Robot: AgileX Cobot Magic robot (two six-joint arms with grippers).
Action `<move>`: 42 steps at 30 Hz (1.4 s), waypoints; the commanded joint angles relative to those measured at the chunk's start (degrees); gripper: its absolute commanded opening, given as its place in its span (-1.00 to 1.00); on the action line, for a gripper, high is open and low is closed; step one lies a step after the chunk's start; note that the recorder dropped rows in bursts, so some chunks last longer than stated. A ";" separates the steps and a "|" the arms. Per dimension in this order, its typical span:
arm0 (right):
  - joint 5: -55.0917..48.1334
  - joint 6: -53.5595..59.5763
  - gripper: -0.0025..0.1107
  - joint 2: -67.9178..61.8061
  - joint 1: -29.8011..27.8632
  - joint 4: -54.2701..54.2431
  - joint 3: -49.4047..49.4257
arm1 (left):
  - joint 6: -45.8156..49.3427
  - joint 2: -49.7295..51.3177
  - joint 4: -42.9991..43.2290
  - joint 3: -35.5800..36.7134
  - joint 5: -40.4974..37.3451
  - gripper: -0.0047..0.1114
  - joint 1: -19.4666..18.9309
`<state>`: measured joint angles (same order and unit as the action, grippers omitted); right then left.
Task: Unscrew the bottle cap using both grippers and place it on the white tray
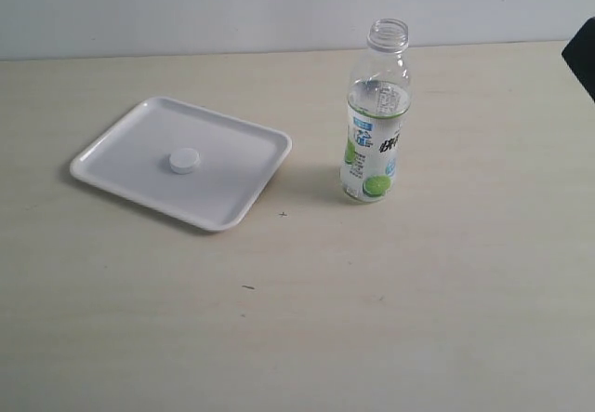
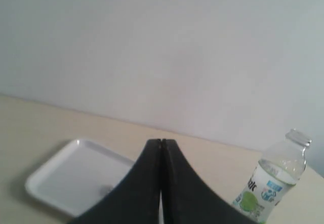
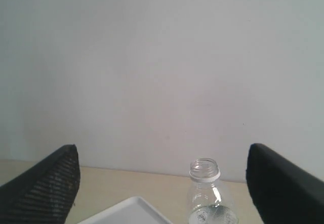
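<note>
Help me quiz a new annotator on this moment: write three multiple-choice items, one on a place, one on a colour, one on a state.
1. The bottle stands uncapped. Where is the bottle cap?
A. on the floor
B. on the white tray
C. behind the bottle

2. What colour is the bottle cap?
A. white
B. blue
C. green

3. How is the right gripper?
A. shut on the bottle cap
B. shut and empty
C. open

Answers:
1 B: the exterior view shows it near the middle of the white tray.
2 A: it is white like the tray under it.
3 C: its jaws stand far apart in the right wrist view.
</note>
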<state>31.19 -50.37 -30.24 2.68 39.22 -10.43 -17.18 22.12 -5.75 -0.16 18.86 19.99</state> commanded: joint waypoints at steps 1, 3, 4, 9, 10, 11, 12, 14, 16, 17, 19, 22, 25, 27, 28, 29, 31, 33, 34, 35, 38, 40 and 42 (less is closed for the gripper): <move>0.37 -0.29 0.53 0.21 -0.05 0.14 0.36 | -1.09 -0.15 0.31 0.16 -5.54 -0.92 -0.05; 0.37 -0.29 0.53 0.21 -0.05 0.14 0.36 | -1.09 -0.15 0.31 0.16 -6.62 -0.92 -0.05; 0.37 -0.29 0.53 0.21 -0.05 0.14 0.36 | -1.09 -0.15 0.31 0.16 -6.78 -0.92 -0.05; 0.37 -0.29 0.53 0.21 -0.05 0.14 0.36 | -1.09 -0.15 0.31 0.16 -6.78 -0.92 -0.05; 0.37 -0.29 0.53 0.21 -0.05 0.14 0.36 | -1.09 -0.15 0.31 0.16 -6.78 -0.92 -0.05; 0.37 -0.29 0.53 0.21 -0.05 0.14 0.36 | -1.09 -0.15 0.31 0.16 -6.78 -0.92 -0.05; 0.37 -0.29 0.53 0.21 -0.05 0.14 0.36 | -1.09 -0.15 0.31 0.16 -6.78 -0.92 -0.05; 0.37 0.26 0.53 0.21 -0.05 0.14 0.36 | -1.09 -0.15 0.31 0.16 -6.78 -0.92 -0.05; 0.37 1.14 0.53 0.21 -0.05 0.14 0.36 | -1.09 -0.15 0.31 0.16 -6.78 -0.92 -0.05; 0.52 1.14 0.53 0.21 -0.05 0.14 0.36 | -1.09 -0.15 0.31 0.16 -6.78 -0.92 -0.05; 0.52 1.14 0.53 0.32 0.04 0.28 0.36 | -1.09 -0.15 0.31 0.16 -6.78 -0.92 -0.05; -0.69 1.14 0.53 2.51 0.04 0.01 0.36 | -1.09 -0.15 0.31 0.16 -6.78 -0.92 -0.05; -9.03 -5.33 0.53 8.54 0.04 1.60 0.36 | -1.09 -0.15 0.31 0.16 -6.78 -0.92 -0.05; -18.45 -10.80 0.53 13.63 0.04 1.86 0.49 | -1.09 -0.15 0.31 0.16 -6.78 -0.92 -0.05; -22.66 -12.42 0.53 16.25 -0.07 1.50 1.06 | -1.09 -0.15 0.31 0.16 -6.78 -0.92 -0.05; -25.49 -12.69 0.53 18.27 -0.16 1.50 1.73 | -1.09 -0.15 0.31 0.16 -6.78 -0.92 -0.05; -28.75 -10.74 0.53 23.14 -0.16 2.43 3.68 | -1.09 -0.15 0.31 0.16 -6.78 -0.92 -0.05; -27.86 -6.78 0.53 27.40 -0.16 3.57 6.16 | -1.09 -0.15 0.31 0.16 -6.78 -0.92 -0.05; -26.91 -4.92 0.53 29.72 -0.16 3.54 7.62 | -1.09 -0.15 0.31 0.16 -6.78 -0.92 -0.05; -26.48 -3.66 0.53 30.24 -0.16 3.54 8.77 | -1.09 -0.15 0.31 0.16 -6.78 -0.92 -0.05; -24.29 -0.26 0.53 30.24 -0.01 3.67 10.43 | -1.09 -0.15 0.31 0.16 -6.78 -0.92 -0.05; -24.95 -0.26 0.53 29.81 -0.01 3.67 10.43 | -1.09 -0.14 0.31 0.16 -6.76 -0.92 -0.05; -25.21 -0.26 0.53 29.36 -0.01 3.33 10.43 | -1.09 -0.14 0.31 0.16 -6.76 -0.92 -0.05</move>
<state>5.58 -51.74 -0.46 2.68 42.39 -0.26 -18.00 22.12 -5.75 -0.16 12.07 19.99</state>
